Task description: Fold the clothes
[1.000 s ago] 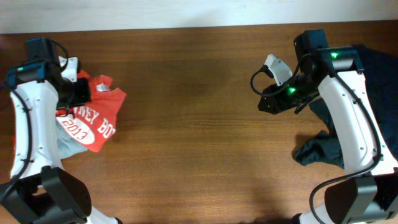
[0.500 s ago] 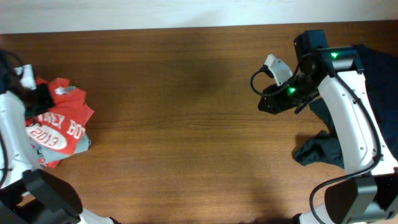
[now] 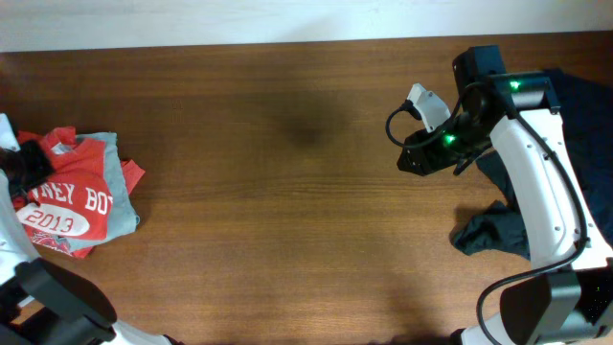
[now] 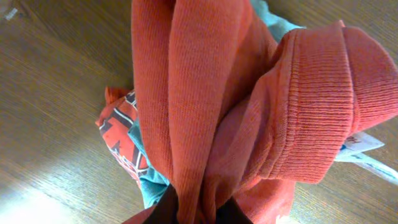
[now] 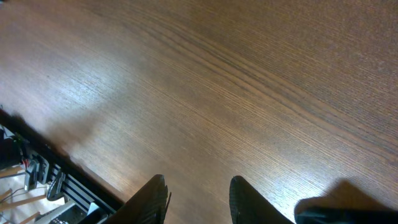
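Overhead record showed my left claw (image 4: 198,210), clamped on the red shirt (image 3: 72,192), had hauled it to the left edge of the table (image 3: 287,192), presumably freeing the centre for the dark clothes (image 3: 498,230); my right claw (image 5: 198,199) hung parted, empty.

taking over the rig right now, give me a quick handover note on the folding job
Left gripper: shut on a bunch of the red shirt, at the far left edge of the table.
Right gripper: open, empty, over bare wood.
Dark clothes: crumpled heap at the right edge, unfolded.
Done: red shirt is bundled up, not clearly a tidy fold.
Left: release and neaten the red shirt, then probably fold the dark clothes.
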Available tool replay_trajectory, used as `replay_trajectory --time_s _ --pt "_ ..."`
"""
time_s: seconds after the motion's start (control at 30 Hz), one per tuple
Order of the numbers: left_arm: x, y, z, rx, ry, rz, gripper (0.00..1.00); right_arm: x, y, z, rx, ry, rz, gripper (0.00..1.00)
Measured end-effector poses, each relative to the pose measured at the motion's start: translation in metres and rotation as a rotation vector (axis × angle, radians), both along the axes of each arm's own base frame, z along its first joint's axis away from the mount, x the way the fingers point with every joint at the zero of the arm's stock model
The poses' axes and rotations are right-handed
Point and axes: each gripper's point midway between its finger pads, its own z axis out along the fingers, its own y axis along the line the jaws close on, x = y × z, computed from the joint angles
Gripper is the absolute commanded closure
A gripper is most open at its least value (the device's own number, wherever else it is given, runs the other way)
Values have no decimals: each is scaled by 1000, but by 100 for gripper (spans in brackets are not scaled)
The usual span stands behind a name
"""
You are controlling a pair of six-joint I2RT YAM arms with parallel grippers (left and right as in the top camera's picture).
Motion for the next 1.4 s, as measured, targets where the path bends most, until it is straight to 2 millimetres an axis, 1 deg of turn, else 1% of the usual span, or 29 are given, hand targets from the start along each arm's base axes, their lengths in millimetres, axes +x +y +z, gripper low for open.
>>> replay_trajectory --time_s 0.1,0.33,0.37,0.4,0.43,0.5,0.53,0.63,0.67,0.77,1.17,1.2,1.27,1.3,1.33,1.37,1.4 --pt "-1 3 -4 -16 -1 9 99 0 0 0 0 0 0 62" --pt "-4 8 -4 -24 -11 24 98 0 0 0 0 0 0 62" --pt "-5 11 -4 -25 -13 30 96 0 0 0 0 0 1 61" --pt "-6 12 -4 -25 -14 34 85 0 0 0 0 0 1 61" --pt "-8 14 -4 -25 -13 41 78 0 0 0 0 0 1 62" --pt "-11 17 -4 -25 -14 51 59 0 0 0 0 0 0 62" --pt "-11 19 -4 -25 -14 56 56 0 0 0 0 0 1 62" --pt "-14 22 -4 -26 -15 69 55 0 0 0 0 0 1 62" --pt "-15 23 -4 -26 -15 71 53 0 0 0 0 -1 1 61" --pt "-15 23 -4 -26 -16 74 52 0 0 0 0 0 0 62" --pt "-15 23 -4 -27 -15 74 53 0 0 0 0 0 0 61" --pt "-15 23 -4 -27 -16 74 57 0 0 0 0 0 0 61" --pt "-15 23 -4 -28 -16 75 76 0 0 0 0 0 0 61" --pt "-15 23 -4 -28 -16 79 80 0 0 0 0 0 0 61" --pt "-15 23 -4 -29 -17 81 80 0 0 0 0 -1 0 61" --pt "-17 25 -4 -25 -10 99 77 0 0 0 0 0 0 61" --pt "-21 27 -5 -13 5 125 70 0 0 0 0 0 1 61"
